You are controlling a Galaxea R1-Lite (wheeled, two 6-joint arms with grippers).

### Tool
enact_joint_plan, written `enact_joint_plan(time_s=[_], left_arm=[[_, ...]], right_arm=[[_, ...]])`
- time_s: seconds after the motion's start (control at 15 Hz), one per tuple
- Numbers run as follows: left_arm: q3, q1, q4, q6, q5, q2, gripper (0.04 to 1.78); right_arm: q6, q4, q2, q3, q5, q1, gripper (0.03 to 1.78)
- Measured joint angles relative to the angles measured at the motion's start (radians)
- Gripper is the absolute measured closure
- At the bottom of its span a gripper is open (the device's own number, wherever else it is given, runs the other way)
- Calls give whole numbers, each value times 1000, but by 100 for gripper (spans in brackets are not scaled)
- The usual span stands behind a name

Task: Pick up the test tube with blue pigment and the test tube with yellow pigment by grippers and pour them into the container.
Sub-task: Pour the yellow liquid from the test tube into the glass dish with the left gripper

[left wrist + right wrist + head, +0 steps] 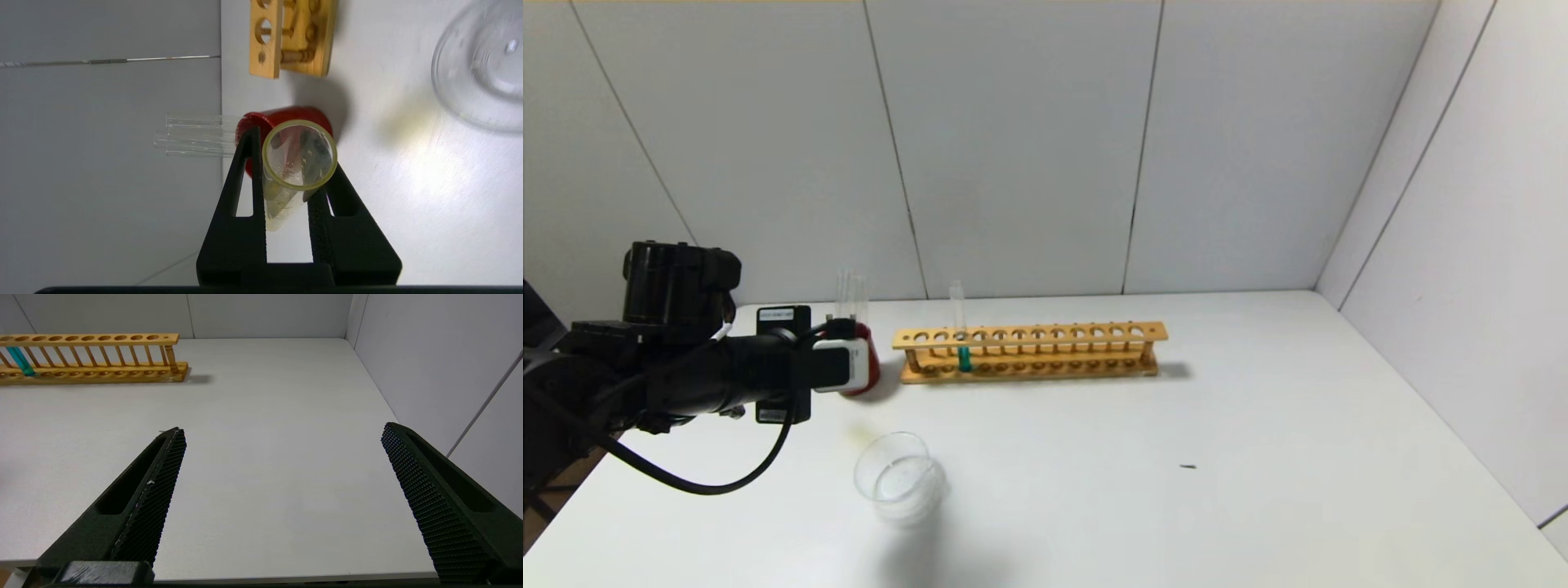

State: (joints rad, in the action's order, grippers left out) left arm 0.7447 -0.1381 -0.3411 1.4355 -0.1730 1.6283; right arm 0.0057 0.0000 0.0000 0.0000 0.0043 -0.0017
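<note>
The left arm reaches in from the 9 o'clock side of the table (1258, 457) and lies almost level, its forearm stretched toward the red cup (870, 367) at about 10 o'clock from the table centre. The left gripper (292, 171) is rolled on its side, and its jaws are clamped on the test tube with yellow pigment (296, 163), which points its open mouth at the wrist camera. The tube looks to hold yellow pigment at its closed end, though I am not fully sure from this angle. In the head view the gripper (849, 351) is just in front of the red cup, and I cannot tell if the tube touches the cup. Three colourless tubes (852, 296) stand in the cup. The container (900, 479) sits on the table at about 7 o'clock from the centre, near the gripper but apart from it, with a faint yellow mark on the table beside it. The wooden rack (1029, 353) stands at 12 o'clock, and the test tube with blue pigment (961, 335) is upright in one of its holes near the left end. The right gripper (282, 437) hovers over bare table at the 4 o'clock side with its fingers (163, 477) wide apart, holding nothing.
</note>
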Motion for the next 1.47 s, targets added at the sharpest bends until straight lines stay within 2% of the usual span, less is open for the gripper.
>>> enact_joint_plan(time_s=[0.2, 0.47, 0.93, 1.47], left_arm=[[-21, 5, -4, 188, 4, 19, 149], [-20, 3, -7, 340, -1, 52, 149], [-14, -5, -35, 531, -1, 80, 149], [-26, -16, -43, 661, 22, 90, 149]], right_arm=[[0, 0, 0, 0, 0, 0, 6], [0, 0, 0, 0, 0, 0, 6], [0, 0, 0, 0, 0, 0, 6], [0, 0, 0, 0, 0, 0, 6]])
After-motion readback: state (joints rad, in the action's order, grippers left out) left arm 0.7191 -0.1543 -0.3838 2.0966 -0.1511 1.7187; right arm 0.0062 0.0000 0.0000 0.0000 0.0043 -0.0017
